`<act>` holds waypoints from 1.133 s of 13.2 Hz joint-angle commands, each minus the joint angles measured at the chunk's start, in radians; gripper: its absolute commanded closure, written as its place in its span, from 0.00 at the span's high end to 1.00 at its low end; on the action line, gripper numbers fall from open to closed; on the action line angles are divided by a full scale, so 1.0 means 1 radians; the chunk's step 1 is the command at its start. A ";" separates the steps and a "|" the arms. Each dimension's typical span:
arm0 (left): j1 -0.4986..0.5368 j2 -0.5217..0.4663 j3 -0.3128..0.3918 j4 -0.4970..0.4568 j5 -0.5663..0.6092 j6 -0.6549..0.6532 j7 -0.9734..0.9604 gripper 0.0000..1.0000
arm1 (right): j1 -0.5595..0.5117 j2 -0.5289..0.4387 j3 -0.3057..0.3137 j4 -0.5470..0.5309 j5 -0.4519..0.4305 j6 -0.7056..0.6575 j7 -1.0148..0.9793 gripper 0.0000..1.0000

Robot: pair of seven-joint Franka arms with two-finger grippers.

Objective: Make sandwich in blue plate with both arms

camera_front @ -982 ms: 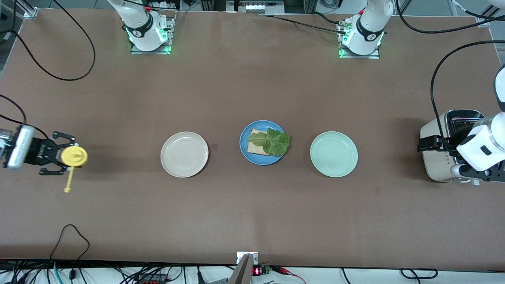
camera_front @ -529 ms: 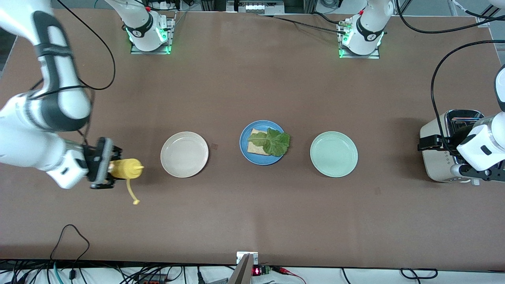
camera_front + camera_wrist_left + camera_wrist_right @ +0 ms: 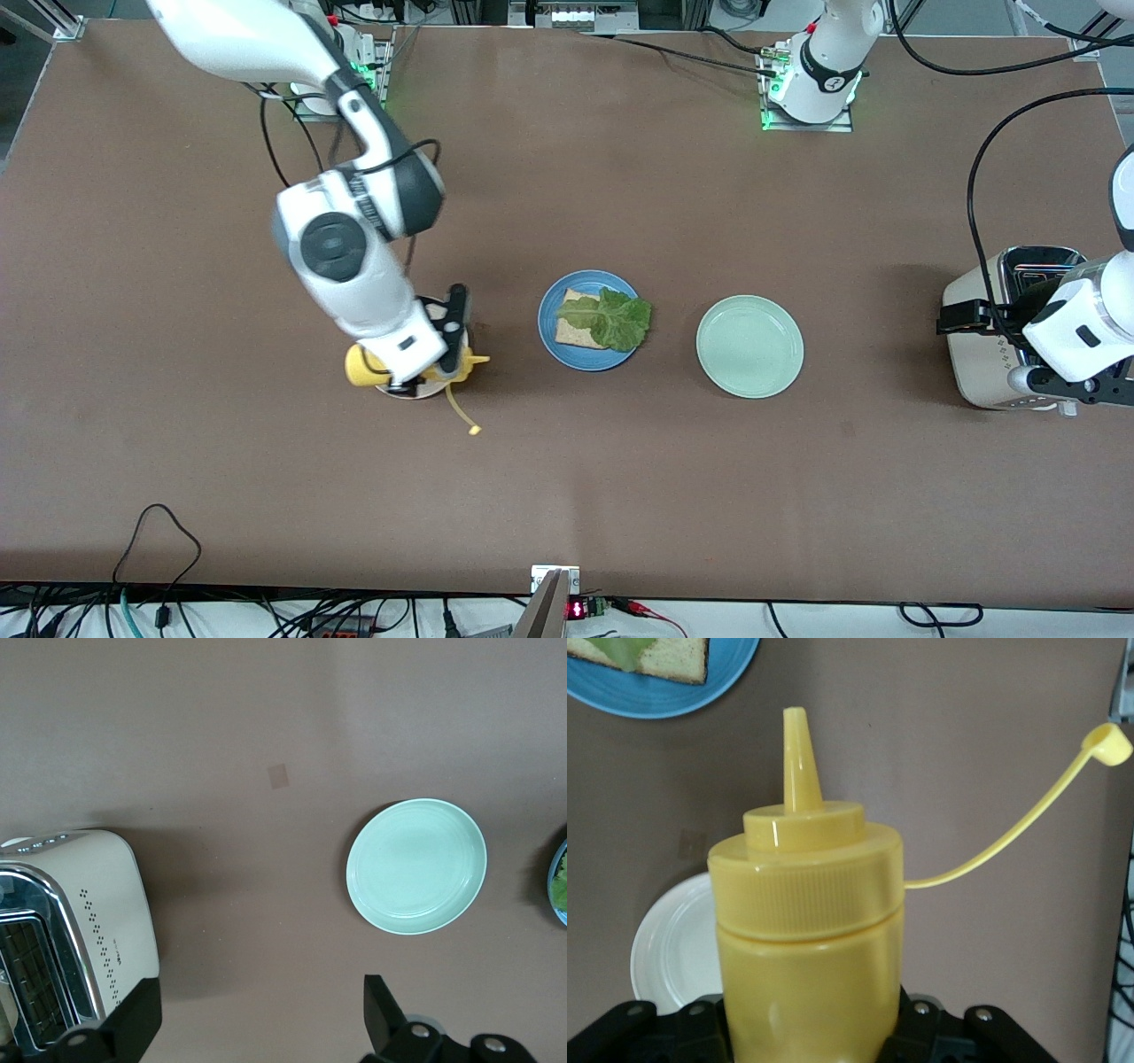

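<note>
Your right end effector (image 3: 443, 359) was clamped on the yellow squeeze bottle (image 3: 806, 930), carried over the beige-white plate (image 3: 678, 952), nozzle aimed toward the blue plate (image 3: 549, 341), which sat mid-worktop between that plate and the pale green plate (image 3: 749, 346), holding a bread slice (image 3: 576, 332) under lettuce (image 3: 611, 319). You needed to centre the nozzle over the lettuce before tipping and keep the dangling cap (image 3: 1109, 744) clear. Your left end effector (image 3: 257, 1019) waited, spread wide, beside the toaster (image 3: 992, 346).

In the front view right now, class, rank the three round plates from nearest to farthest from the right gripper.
1. Beige-white plate, directly beneath the right gripper.
2. Glossy blue plate, mid-table, holding bread and lettuce.
3. Pale green plate, toward the left arm's end.
</note>
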 commanded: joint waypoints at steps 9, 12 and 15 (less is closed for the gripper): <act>0.006 -0.014 0.004 -0.004 0.024 -0.017 0.001 1.00 | 0.223 0.200 -0.079 0.191 -0.178 -0.019 0.162 0.00; 0.006 -0.014 0.004 -0.002 0.026 -0.015 0.001 1.00 | 0.335 0.244 -0.180 0.200 -0.176 -0.018 0.223 0.00; 0.006 -0.014 0.005 -0.004 0.026 -0.015 0.001 1.00 | 0.357 0.284 -0.194 0.236 -0.176 -0.016 0.241 0.00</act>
